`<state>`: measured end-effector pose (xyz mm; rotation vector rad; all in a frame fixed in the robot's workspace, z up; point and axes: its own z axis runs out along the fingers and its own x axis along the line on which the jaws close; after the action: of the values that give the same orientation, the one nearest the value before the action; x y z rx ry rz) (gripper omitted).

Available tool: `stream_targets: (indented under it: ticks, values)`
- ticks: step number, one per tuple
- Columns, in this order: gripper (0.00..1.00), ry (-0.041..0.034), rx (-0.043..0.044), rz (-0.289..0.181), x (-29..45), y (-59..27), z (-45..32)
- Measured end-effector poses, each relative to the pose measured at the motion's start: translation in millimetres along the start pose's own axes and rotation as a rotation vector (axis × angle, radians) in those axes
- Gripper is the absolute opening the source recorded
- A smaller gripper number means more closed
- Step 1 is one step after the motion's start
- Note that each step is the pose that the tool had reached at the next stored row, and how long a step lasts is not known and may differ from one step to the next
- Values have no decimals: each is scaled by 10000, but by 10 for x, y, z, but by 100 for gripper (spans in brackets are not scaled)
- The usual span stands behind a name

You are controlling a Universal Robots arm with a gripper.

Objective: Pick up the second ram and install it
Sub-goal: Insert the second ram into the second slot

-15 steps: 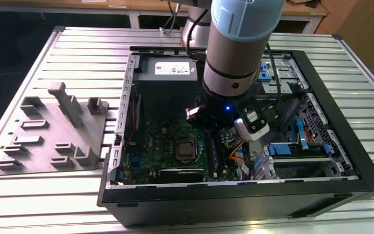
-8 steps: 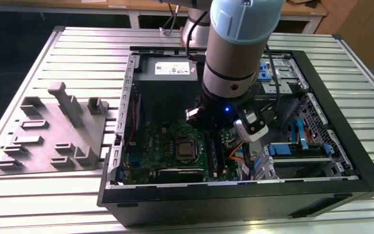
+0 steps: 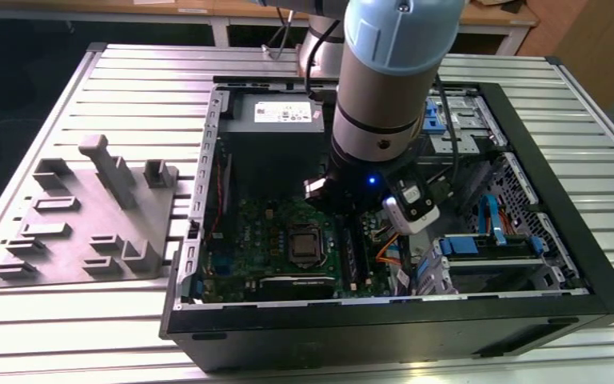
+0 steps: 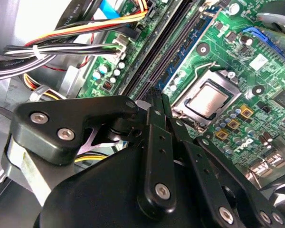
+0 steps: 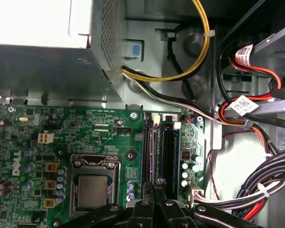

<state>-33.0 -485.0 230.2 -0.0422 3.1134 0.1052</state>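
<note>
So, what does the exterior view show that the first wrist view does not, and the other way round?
The exterior view gives the surroundings: the grey plastic rack on the ribbed table, the black computer case from outside, and the arm reaching down into it. The first wrist view gives the close detail: the hand low over the dark memory slots, a yellow cable curving beside the power supply box, and a white tag on the cable bundle. Both share the green motherboard, its processor socket and the power supply box.
</note>
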Motion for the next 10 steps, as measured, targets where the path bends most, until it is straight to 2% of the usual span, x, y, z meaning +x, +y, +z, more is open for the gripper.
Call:
stream_targets:
  ticks: [10]
  values:
    - [11, 2, 1, 0, 1, 0, 16]
